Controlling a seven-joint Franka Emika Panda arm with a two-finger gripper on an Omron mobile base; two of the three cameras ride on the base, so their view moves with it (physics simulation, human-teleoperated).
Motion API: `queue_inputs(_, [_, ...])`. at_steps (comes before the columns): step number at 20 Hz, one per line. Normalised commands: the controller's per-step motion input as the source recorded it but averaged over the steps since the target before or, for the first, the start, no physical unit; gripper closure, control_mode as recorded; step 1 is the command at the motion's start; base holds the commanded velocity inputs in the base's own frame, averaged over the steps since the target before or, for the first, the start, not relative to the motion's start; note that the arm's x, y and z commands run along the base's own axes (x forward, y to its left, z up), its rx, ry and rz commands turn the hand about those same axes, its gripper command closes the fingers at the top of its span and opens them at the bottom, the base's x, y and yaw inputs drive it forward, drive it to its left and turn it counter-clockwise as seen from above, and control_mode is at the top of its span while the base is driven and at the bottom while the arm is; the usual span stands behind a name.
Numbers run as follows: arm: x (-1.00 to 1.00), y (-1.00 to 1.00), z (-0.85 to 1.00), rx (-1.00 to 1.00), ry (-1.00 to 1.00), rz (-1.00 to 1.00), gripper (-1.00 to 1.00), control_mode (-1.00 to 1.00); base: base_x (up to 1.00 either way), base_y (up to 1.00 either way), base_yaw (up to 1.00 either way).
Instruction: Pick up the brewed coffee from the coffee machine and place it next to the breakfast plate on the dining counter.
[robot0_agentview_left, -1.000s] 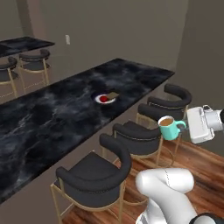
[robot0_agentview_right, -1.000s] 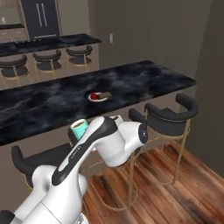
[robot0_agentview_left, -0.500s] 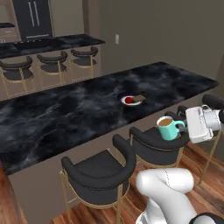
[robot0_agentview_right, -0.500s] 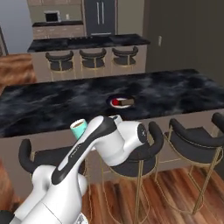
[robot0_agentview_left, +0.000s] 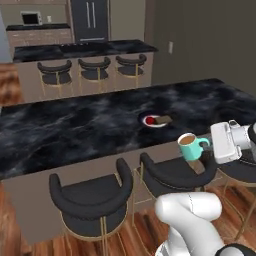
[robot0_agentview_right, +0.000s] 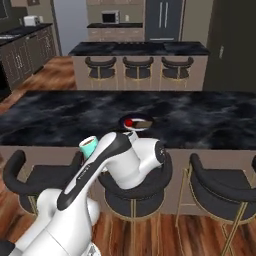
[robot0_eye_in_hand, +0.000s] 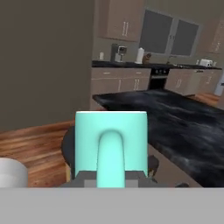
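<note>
- Brewed coffee, a small teal mug (robot0_agentview_left: 189, 147) with a side handle and brown liquid inside, is held upright in the air by its handle, in front of the dining counter and above a black stool.
- The two-finger gripper (robot0_agentview_left: 209, 145) on the white arm is seen clenched on the mug's handle in the left base view; in the hand view the teal mug (robot0_eye_in_hand: 111, 146) is shown close up with the handle turned towards the camera.
- The long dining counter (robot0_agentview_left: 90, 125) with its black white-veined marble top is seen just beyond the mug, and the mug is not resting on it.
- A small round white breakfast plate (robot0_agentview_left: 156, 120) with a red item and a brown piece of food is set on that counter, apart from the mug.
- Black gold-legged stools (robot0_agentview_left: 92, 198) are lined up along the near side of the counter.
- In the right base view the mug's lower side is partly hidden behind the arm.
</note>
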Motion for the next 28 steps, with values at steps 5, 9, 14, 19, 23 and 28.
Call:
queue_inputs(5, [0.0,0.0,0.0,0.0,0.0,0.0,1.0,1.0,0.0,-1.0,0.37])
queue_inputs(9, [0.0,0.0,0.0,0.0,0.0,0.0,1.0,1.0,0.08,-1.0,0.32])
queue_inputs(14, [0.0,0.0,0.0,0.0,0.0,0.0,1.0,1.0,0.2,-1.0,0.27])
queue_inputs(19, [0.52,-0.14,-0.07,0.0,-0.17,0.05,1.0,-1.0,0.08,-0.16,0.04])
queue_inputs(23, [0.62,0.21,-0.03,-0.09,-0.24,0.0,1.0,-1.0,0.0,0.0,0.0])
queue_inputs(28, [0.69,0.34,0.0,-0.08,-0.18,-0.08,1.0,-1.0,0.0,0.0,0.0])
